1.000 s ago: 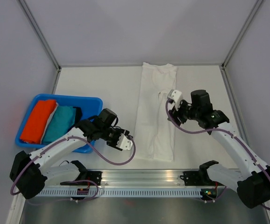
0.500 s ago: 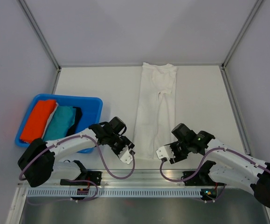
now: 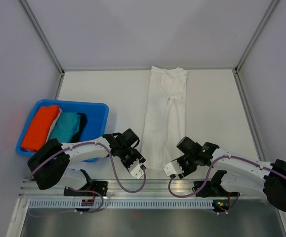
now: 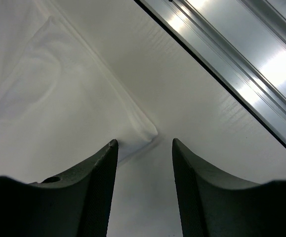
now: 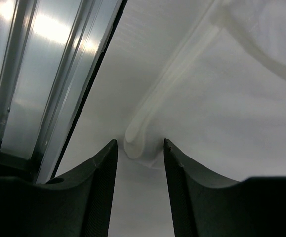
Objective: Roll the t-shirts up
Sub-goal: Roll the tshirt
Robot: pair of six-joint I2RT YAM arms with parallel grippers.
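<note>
Sitting at the left of the white tabletop (image 3: 103, 89), a blue rectangular plastic tray (image 3: 101, 106) holds a rolled orange cloth t-shirt (image 3: 39, 127) and, just beside it on the right, a rolled teal cloth t-shirt (image 3: 66, 127). A small dark item (image 3: 82, 121) lies against the teal one; what it is cannot be told.

To the right of the tray, the left gripper (image 3: 138, 169) is low at the near edge of the table. In its wrist view the left gripper (image 4: 143, 143) has its two dark fingers (image 4: 101, 173) spread, and the near left corner of the white short-sleeved cotton t-shirt (image 4: 59, 98) lies on the table in the gap at their tips, not pinched.

That white t-shirt (image 3: 165, 113) lies flat at the middle of the table, folded into a long narrow strip running from the far edge towards the silver aluminium rail (image 3: 152, 187) at the front.

At the strip's near right corner is the right gripper (image 3: 171, 170), also low. Its wrist view shows the right gripper (image 5: 140, 143) with jaws apart and the thick hem corner of the white t-shirt (image 5: 241, 98) between the fingertips, the cloth not squeezed. The rail (image 5: 44, 64) runs close by on that side.
</note>
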